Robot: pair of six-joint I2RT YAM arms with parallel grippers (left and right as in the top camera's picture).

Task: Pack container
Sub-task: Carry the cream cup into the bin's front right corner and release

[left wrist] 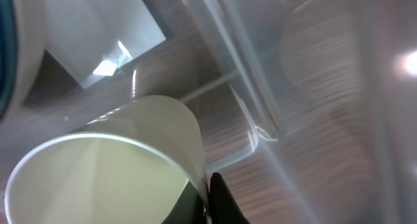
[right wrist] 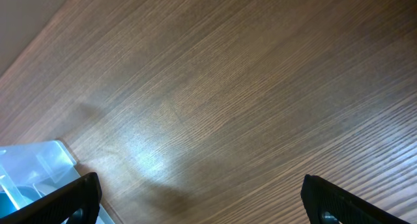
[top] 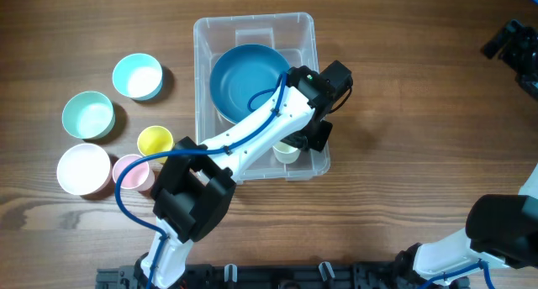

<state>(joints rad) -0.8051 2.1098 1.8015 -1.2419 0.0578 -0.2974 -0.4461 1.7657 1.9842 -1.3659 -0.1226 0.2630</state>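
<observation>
**Left arm inside bin, right arm parked wide**

Large clear plastic rectangular container point(top: 252, 22) sits mid-table on the brown wood-grain table point(top: 403, 112), long side running away from the robot. Inside it, at the far end, is a big round blue bowl point(top: 239, 75). At the near right corner is a small pale cream cup point(top: 286, 152), upright, mouth up.

The left arm reaches diagonally from the near left edge over the container. Left gripper point(top: 304, 142) is low over the cream cup. In the left wrist view the cup point(left wrist: 111, 165) fills the lower left, and one dark finger point(left wrist: 221, 201) lies against its outer wall. The other finger is at its inner side, so the cup is gripped by its wall. A white label point(left wrist: 98, 35) shows on the clear plastic.

Right gripper point(right wrist: 202, 198) is well off to the right and spread wide. It has nothing between its tips and bare table below. A container corner point(right wrist: 39, 162) is at the view's lower left.

Five bowls lie loose on the table left of the container: light blue point(top: 138, 76), mint green point(top: 87, 115), small yellow point(top: 155, 141), small pink point(top: 131, 171) and white point(top: 84, 169).
</observation>
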